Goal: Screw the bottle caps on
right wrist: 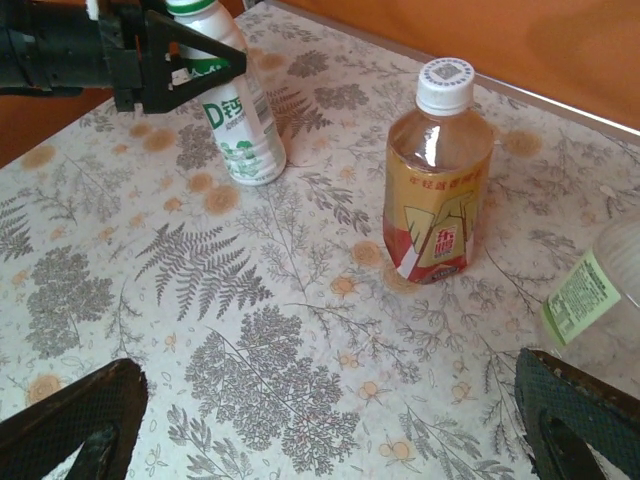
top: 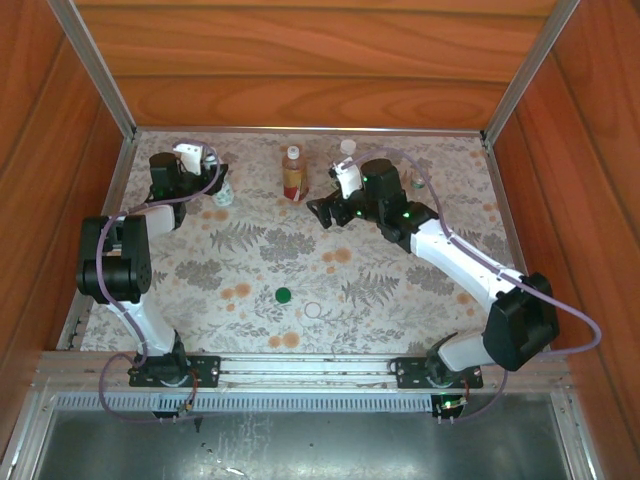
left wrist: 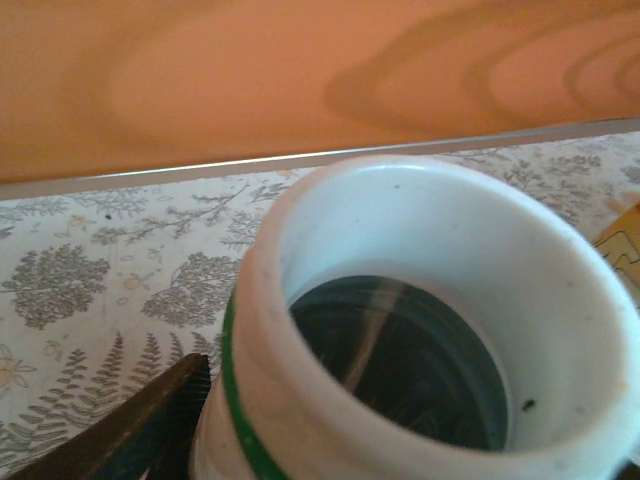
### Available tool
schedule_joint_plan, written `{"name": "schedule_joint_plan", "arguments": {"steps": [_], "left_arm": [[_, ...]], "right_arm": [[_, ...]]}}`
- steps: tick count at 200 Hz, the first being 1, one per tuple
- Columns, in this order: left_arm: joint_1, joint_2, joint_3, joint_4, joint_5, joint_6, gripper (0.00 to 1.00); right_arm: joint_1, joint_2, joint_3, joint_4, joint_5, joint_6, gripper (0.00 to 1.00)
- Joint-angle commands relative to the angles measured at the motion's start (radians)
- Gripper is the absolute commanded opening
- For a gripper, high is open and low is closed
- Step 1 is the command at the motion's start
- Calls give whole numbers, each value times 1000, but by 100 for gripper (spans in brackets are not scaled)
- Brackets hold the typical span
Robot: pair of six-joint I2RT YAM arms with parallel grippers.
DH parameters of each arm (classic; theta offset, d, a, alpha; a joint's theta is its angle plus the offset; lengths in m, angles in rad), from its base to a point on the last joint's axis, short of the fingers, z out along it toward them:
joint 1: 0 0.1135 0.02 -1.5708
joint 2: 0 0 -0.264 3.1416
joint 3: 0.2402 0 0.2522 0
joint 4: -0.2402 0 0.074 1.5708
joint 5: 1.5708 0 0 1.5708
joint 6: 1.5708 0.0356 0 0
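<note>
My left gripper is at the back left, closing on the neck of the white bottle with the green-lettered label. In the left wrist view the bottle's open mouth has no cap, and one finger presses on its side. The amber bottle stands upright with a white cap on it. My right gripper hangs open over bare tablecloth, in front of the amber bottle. A dark green cap and a clear cap lie near the front middle.
A clear bottle with a greenish label sits at the right of my right gripper, and in the top view this bottle stands behind the right wrist. Wooden walls enclose the table on three sides.
</note>
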Motion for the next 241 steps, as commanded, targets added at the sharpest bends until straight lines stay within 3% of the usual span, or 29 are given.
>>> {"name": "schedule_joint_plan", "arguments": {"steps": [1,53,87,112,171,226,241], "left_arm": [[-8,-29,-8,17,73,32,57],[-95,-170,-115,16,219,135,54],[-190,-263,-209,15,276,147,53],[-248,-304,-256,15,281,130,53],[-282,-306,-295,13,279,119,54],[-283,-286,-291,13,281,106,54],[-283,-287,-291,13,286,106,54]], "right_arm": [[-4,-44,-20,2,18,26,100],[23,-77,-59,-85,-103,-58,100],[174,-80,-148,-127,-30,-234,100],[276,-63,-243,-40,-25,-299,100],[441,195,-264,145,116,-289,100],[458,378,-195,121,185,-266,91],[459,406,-181,115,178,-267,85]]}}
